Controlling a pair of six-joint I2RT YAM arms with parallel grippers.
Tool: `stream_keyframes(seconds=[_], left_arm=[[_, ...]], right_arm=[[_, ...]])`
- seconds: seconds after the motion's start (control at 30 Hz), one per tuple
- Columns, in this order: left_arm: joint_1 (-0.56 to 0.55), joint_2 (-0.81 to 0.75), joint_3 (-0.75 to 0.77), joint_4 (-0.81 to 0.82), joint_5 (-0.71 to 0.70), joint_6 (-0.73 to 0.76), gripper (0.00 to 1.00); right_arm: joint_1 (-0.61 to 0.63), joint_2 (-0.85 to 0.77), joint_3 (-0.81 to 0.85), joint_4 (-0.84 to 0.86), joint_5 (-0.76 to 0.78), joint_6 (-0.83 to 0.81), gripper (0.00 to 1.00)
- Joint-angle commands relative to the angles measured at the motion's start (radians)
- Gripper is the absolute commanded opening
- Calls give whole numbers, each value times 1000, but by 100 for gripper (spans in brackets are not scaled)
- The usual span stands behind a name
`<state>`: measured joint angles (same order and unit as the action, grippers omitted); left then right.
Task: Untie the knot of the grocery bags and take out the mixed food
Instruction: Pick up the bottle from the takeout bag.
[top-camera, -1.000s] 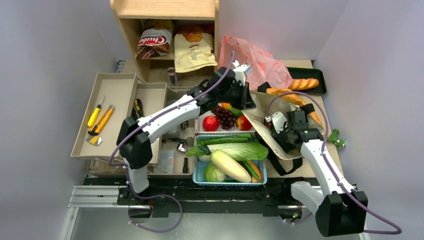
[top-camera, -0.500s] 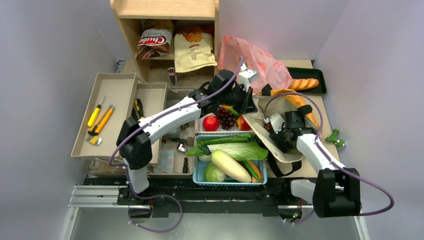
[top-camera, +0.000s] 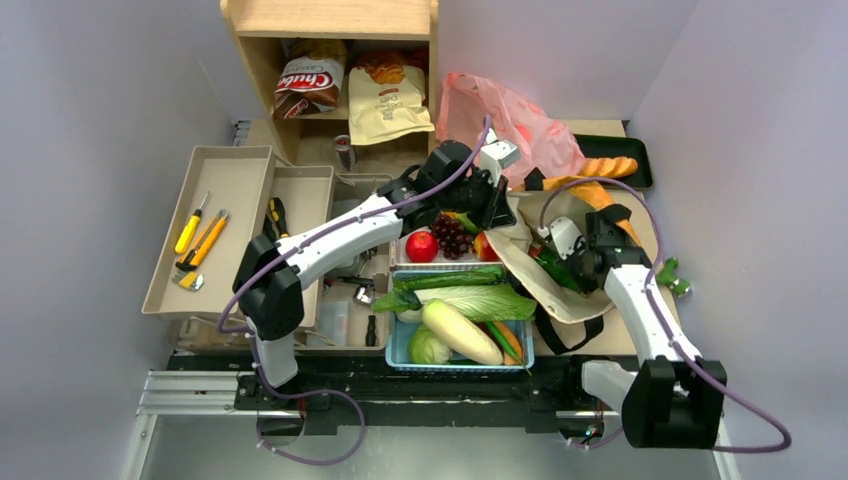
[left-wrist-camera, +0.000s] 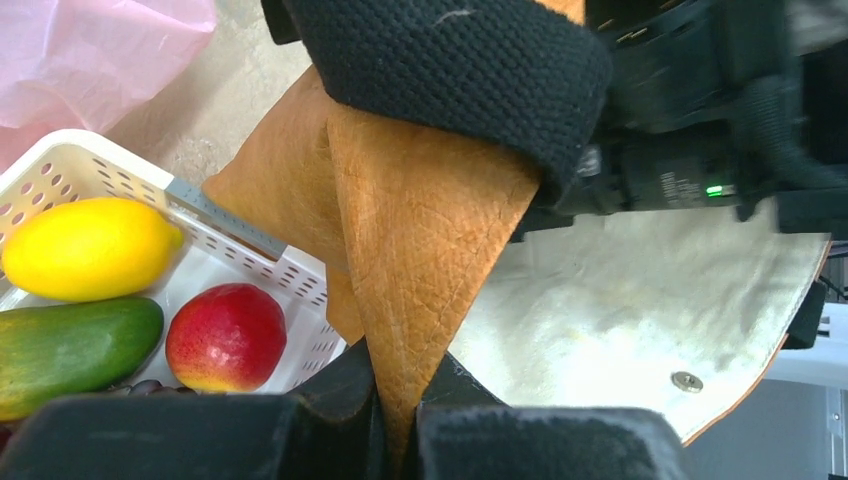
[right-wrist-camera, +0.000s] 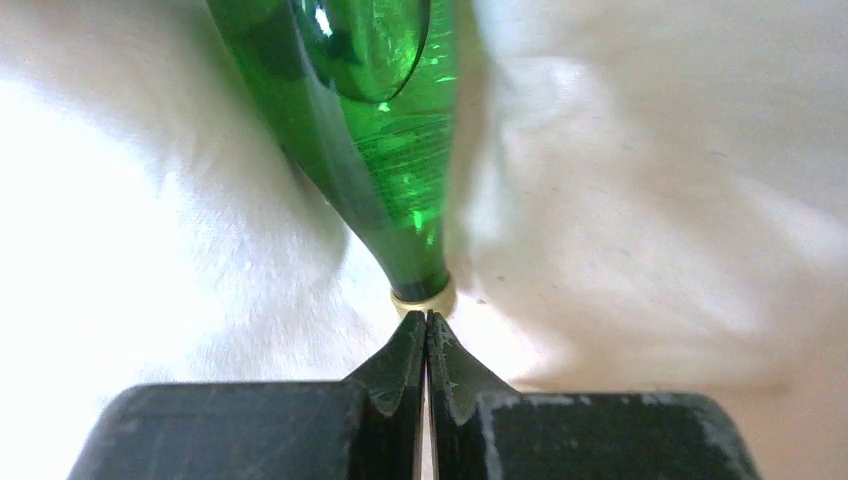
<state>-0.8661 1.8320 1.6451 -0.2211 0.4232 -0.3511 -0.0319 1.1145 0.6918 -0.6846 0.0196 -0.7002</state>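
Left tool tight on brown bag edge

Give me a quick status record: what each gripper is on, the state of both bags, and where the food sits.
left gripper: shut on the brown bag, pinching a fold of its rim
right gripper: shut, tips at the mouth of the green bottle inside the brown bag; grip not confirmed
pink bag: at the back of the table, untouched
knot: not visible in any view
white basket: apple, grapes
blue basket: napa cabbage, daikon
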Motion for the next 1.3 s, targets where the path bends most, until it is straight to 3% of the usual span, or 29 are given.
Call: stream_keyframes(seconds=[0.0, 0.33, 0.47, 0.6, 0.9, 1.07, 1.27], left_arm=[[-11, -47, 54, 32, -6, -22, 0], [-22, -11, 86, 12, -40, -50, 0], [-33, -37, 56, 39, -40, -19, 0], [-34, -51, 34, 48, -29, 3, 0], [-36, -60, 22, 72, -12, 58, 0], [-37, -65, 15, 91, 2, 93, 0], [-48, -84, -24, 126, 37, 156, 0]], right_arm=[[-5, -83, 187, -181, -59, 29, 0], [-5, -108, 257, -303, -126, -20, 1], [-5, -81, 191, -191, -156, 24, 31], [-5, -60, 105, -97, -162, 4, 51], [-19, 21, -21, 72, -165, -55, 54], [-102, 66, 5, 67, -242, -83, 56], [-132, 40, 21, 110, -216, -79, 54]])
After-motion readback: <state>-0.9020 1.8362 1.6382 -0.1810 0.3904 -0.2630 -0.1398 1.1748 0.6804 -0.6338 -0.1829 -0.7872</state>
